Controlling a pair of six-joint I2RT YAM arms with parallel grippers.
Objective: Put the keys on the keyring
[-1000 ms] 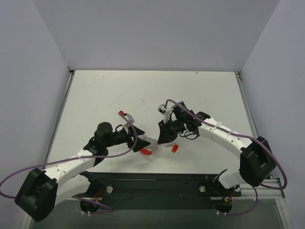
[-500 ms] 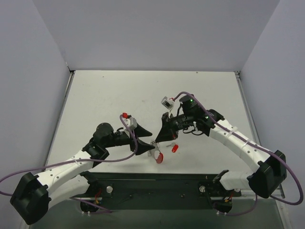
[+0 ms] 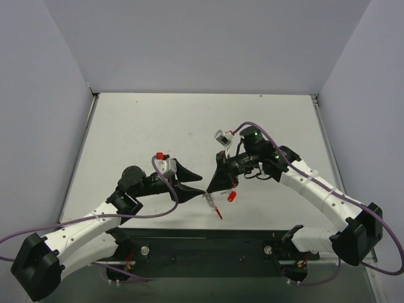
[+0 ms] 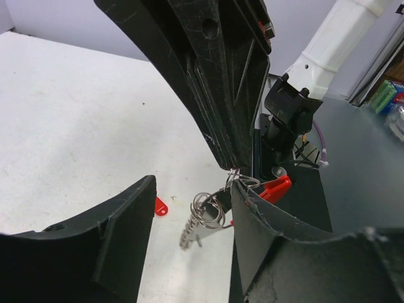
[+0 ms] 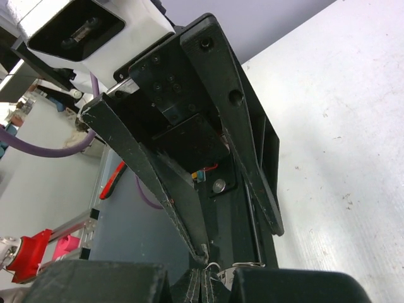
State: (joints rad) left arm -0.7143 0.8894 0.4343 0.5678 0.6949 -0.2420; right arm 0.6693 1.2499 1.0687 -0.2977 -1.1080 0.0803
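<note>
Since a second ago both arms have risen, and the left gripper (image 3: 200,189) and the right gripper (image 3: 209,187) are still nearly tip to tip above the near middle of the table (image 3: 139,126). The keyring (image 3: 211,204) has travelled with them and now hangs a little further right, off the surface. The right fingers (image 5: 189,283) are pressed together on the ring's thin wire. The left fingers (image 4: 113,246) stand apart, with the wire loops (image 4: 208,211) dangling in the gap between them and not clearly touched by either. A toothed silver strip and a red piece hang with the ring; whether these are keys already threaded I cannot tell. One small red-headed key (image 3: 231,196) lies flat on the table, just beside the hanging ring and apart from it. By my reading the ring is lifted and presented, but this key has yet to be picked up and worked onto the wire.
</note>
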